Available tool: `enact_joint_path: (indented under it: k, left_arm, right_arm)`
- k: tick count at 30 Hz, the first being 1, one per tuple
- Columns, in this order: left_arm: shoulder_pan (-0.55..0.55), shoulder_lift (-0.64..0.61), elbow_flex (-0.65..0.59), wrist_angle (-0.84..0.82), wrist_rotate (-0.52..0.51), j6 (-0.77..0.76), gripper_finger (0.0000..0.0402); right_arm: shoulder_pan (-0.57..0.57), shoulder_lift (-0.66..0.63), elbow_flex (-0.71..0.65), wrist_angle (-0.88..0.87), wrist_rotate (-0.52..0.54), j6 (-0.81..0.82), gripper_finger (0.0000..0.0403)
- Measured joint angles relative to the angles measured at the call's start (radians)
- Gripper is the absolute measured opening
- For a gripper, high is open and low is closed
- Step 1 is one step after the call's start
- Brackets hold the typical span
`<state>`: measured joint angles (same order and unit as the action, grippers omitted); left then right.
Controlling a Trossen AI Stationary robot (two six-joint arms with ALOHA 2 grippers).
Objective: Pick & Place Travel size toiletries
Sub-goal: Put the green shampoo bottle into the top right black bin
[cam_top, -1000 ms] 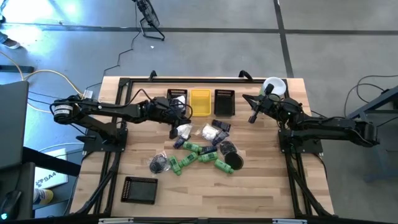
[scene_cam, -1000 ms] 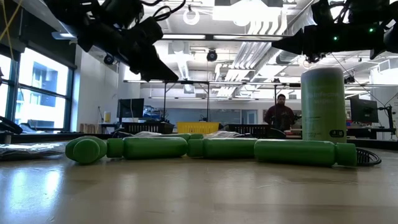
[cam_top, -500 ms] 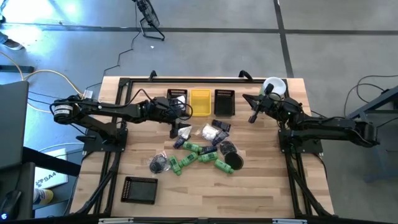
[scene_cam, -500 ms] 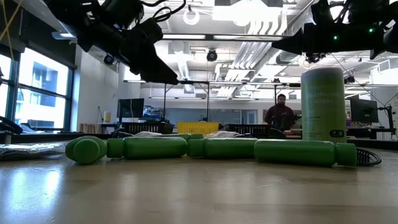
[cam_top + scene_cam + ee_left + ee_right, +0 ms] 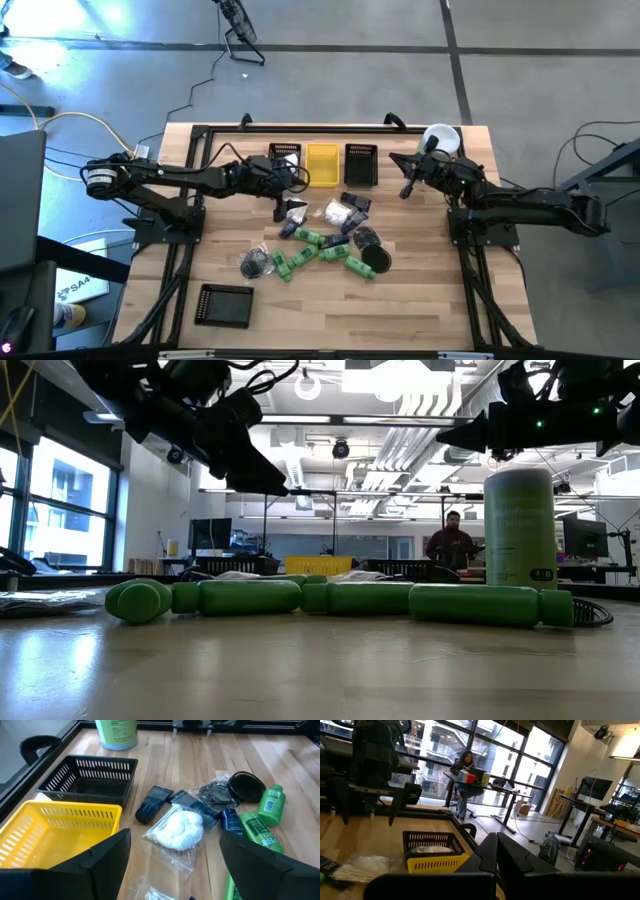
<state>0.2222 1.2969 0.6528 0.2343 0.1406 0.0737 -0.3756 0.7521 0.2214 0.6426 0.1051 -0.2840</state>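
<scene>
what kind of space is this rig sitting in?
Likely an open robotics lab or workshop: exposed ceiling ducts, a concrete floor around the wooden table, and a person working at a desk by tall windows.

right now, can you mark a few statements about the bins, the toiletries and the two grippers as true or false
1. The yellow bin sits between two black bins. True.
2. The left gripper is shut on a green bottle. False: it is open and empty above a white packet.
3. The right gripper is shut. True.
4. The yellow bin is full of bottles. False: it looks empty.
5. Another black bin lies near the table's front left corner. True.
</scene>
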Motion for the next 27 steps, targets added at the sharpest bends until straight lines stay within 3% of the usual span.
enact_joint_path:
  k: [13, 20, 27]
  left_arm:
    - [-0.022, 0.0, 0.083, -0.29, -0.005, 0.001, 0.0298]
    - [-0.092, 0.001, 0.083, -0.316, -0.007, 0.001, 0.0298]
    - [-0.153, 0.094, 0.084, -0.302, -0.039, -0.004, 0.0298]
  right_arm:
    - [0.0, 0.0, 0.0, -0.016, 0.0, 0.0, 0.0002]
    - [0.0, 0.0, 0.0, -0.037, 0.0, 0.0, 0.0002]
    - [0.0, 0.0, 0.0, -0.064, 0.0, 0.001, 0.0002]
